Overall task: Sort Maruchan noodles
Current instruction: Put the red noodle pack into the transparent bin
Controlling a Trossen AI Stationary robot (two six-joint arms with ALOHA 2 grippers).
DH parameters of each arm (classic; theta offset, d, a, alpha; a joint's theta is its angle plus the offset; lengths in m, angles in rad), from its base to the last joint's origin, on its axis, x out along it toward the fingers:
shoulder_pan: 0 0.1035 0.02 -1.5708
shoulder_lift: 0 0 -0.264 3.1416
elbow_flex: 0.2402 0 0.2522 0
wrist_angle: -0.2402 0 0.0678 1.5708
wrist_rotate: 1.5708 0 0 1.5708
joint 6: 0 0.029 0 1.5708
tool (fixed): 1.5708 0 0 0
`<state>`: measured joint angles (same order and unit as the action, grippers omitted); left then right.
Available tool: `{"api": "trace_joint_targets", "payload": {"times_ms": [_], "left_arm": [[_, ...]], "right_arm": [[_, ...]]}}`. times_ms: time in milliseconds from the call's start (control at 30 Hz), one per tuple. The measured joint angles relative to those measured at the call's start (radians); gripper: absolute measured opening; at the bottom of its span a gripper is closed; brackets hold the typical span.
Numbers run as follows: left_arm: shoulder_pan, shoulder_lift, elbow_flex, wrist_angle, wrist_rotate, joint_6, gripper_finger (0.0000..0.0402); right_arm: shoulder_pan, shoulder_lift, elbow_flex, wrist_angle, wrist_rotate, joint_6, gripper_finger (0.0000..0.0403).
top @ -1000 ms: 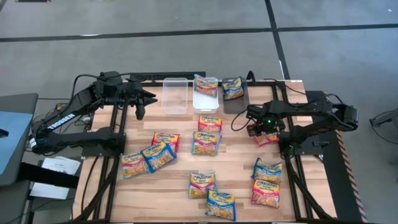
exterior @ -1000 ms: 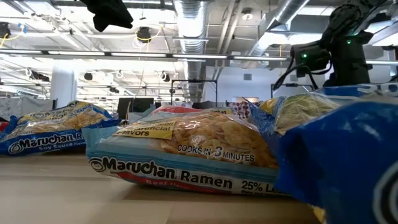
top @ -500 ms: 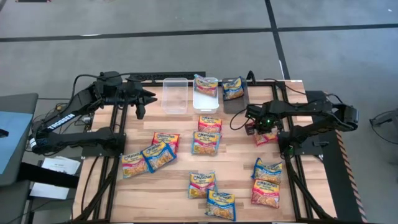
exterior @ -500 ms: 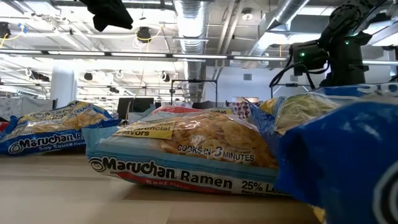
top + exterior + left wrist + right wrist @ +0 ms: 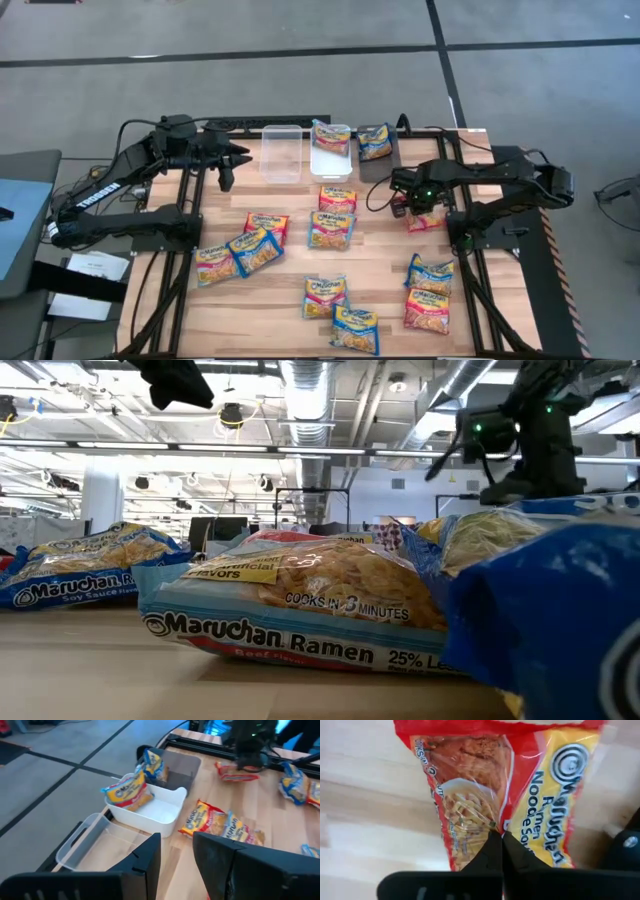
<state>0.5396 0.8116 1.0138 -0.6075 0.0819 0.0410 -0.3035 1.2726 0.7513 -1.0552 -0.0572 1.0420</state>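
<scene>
Red noodle packet [image 5: 485, 795] pinched in right claw [image 5: 501, 840].

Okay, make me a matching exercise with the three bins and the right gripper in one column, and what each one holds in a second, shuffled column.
Things:
1. clear bin
2. white bin
3. dark-grey bin
4. right gripper

States:
A. shut, pinching a red-banded noodle packet
B. holds one packet with a blue edge
C. holds nothing
D. holds one packet with a red band

Pairs: 1-C, 2-D, 3-B, 4-A
</scene>
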Motion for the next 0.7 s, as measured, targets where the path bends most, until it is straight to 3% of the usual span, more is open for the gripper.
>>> {"api": "trace_joint_targets", "payload": {"times_ms": [367, 700], "left_arm": [[0.000, 0.015, 0.000, -0.006, -0.034, -0.038, 0.0114], [0.000, 0.102, 0.000, 0.013, -0.069, -0.030, 0.0174]], "right_arm": [[0.152, -0.001, 0.099, -0.005, 0.007, 0.109, 0.0001], [0.224, -0.002, 0.208, 0.023, 0.041, 0.112, 0.0000]]}}
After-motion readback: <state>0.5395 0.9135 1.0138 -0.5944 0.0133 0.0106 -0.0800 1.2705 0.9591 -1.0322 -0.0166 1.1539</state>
